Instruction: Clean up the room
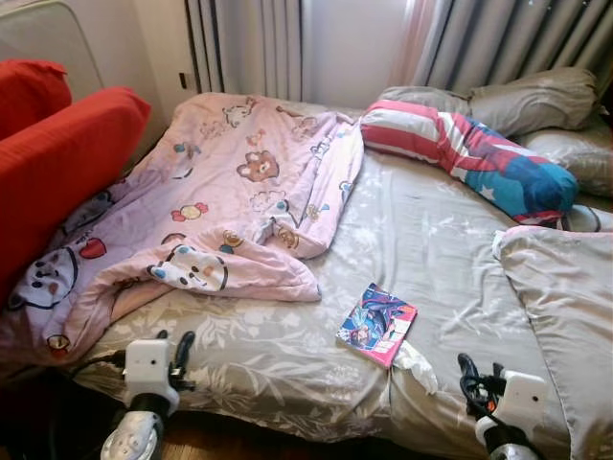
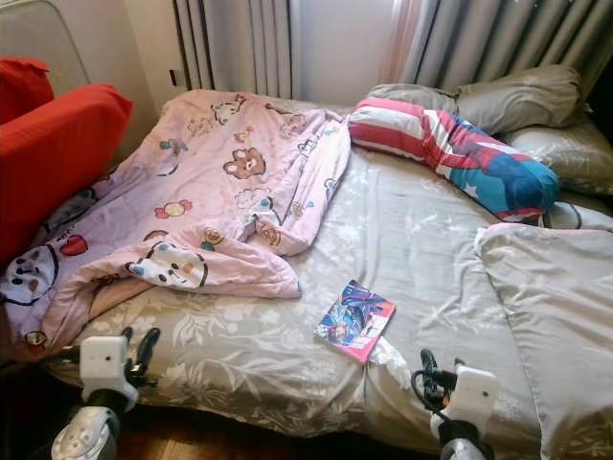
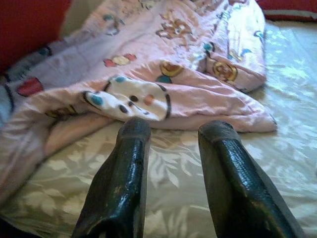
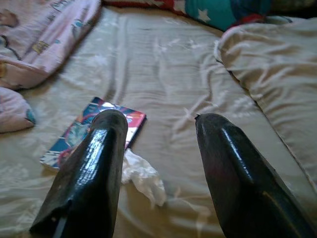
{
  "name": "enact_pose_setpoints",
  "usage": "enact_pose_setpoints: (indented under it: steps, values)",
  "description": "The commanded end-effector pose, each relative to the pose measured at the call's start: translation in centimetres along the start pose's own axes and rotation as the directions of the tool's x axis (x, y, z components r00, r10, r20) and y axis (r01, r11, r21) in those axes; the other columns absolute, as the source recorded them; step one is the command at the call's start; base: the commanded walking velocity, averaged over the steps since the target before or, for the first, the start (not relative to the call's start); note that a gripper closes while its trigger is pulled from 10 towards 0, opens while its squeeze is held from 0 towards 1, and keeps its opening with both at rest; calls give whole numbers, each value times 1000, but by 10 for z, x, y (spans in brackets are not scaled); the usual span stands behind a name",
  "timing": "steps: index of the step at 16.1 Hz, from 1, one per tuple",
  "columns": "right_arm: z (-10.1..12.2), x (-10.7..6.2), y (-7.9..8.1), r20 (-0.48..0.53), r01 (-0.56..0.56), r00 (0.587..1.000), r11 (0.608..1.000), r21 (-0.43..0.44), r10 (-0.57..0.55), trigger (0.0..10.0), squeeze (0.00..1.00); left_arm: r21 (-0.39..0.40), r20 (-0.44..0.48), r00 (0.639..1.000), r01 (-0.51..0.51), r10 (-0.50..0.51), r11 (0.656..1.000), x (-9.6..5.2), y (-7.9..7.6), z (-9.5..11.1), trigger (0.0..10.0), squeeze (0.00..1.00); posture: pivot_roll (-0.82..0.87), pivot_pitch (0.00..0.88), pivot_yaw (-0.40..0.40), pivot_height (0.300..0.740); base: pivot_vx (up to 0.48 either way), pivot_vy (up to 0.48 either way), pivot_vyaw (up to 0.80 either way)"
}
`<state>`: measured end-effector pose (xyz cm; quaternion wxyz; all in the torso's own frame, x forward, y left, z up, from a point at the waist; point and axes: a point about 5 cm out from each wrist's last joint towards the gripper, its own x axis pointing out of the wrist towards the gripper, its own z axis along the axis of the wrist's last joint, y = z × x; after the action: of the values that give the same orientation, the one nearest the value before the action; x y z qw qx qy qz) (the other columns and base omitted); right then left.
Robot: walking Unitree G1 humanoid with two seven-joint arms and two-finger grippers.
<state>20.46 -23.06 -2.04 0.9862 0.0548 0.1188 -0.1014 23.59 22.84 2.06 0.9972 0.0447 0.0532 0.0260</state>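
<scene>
A colourful book [image 1: 376, 323] lies on the grey floral bedsheet [image 1: 421, 230] near the bed's front edge, with a crumpled white tissue [image 1: 415, 364] beside it. A pink cartoon blanket [image 1: 220, 206] is bunched over the bed's left half. My left gripper [image 3: 173, 131] hovers open at the front left edge, its fingers [image 3: 131, 148] pointing at the blanket's hem. My right gripper [image 4: 158, 121] is open near the front right edge, just short of the book [image 4: 94, 129] and tissue [image 4: 143, 178].
Large red cushions are at the bed's left side. A striped red, white and blue bolster [image 1: 469, 153] and grey pillows [image 1: 536, 101] lie at the head. A grey duvet [image 1: 565, 316] covers the right side. Curtains [image 1: 479, 38] hang behind.
</scene>
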Motion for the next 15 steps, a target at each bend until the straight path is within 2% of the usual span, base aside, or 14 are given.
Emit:
enact_pose_setpoints:
  steps: [1, 3, 6, 8, 12, 15]
  values:
    - [1, 2, -4, -14, 25, 1000, 1000, -8, -25, 10000, 0, -21, -29, 1000, 5, -6, 1000, -1, -3, -3, 10000, 0, 141, 5, -67, 740, 0, 0, -625]
    - [3, 4, -2, -7, 17, 1000, 1000, -5, -17, 10000, 0, -28, -9, 1000, 18, -18, 999, -1, -4, -1, 10000, 0, 139, 2, -66, 740, 0, 0, -719]
    - [7, 7, -4, 2, 26, 1000, 1000, -4, -26, 10000, 0, -8, -26, 999, 25, -25, 1000, 0, -1, -1, 10000, 0, 145, 19, -59, 740, 0, 0, -685]
    - [7, 8, -4, 4, 34, 999, 999, -5, -34, 10000, 0, 9, -27, 999, 22, -22, 1000, 1, 1, 0, 10000, 0, 144, 30, -53, 740, 0, 0, 0]
    - [10, 12, 8, 15, 14, 1000, 1000, 3, -14, 10000, 0, 26, -12, 1000, 23, -23, 999, 3, 4, 5, 10000, 0, 143, 49, -43, 740, 0, -349, 0]
    - [12, 13, 9, 20, -8, 1000, 1000, -25, 9, 10000, 0, 14, 0, 1000, 7, -7, 1000, 4, 0, 7, 10000, 0, 150, 60, -51, 740, 0, 0, 0]
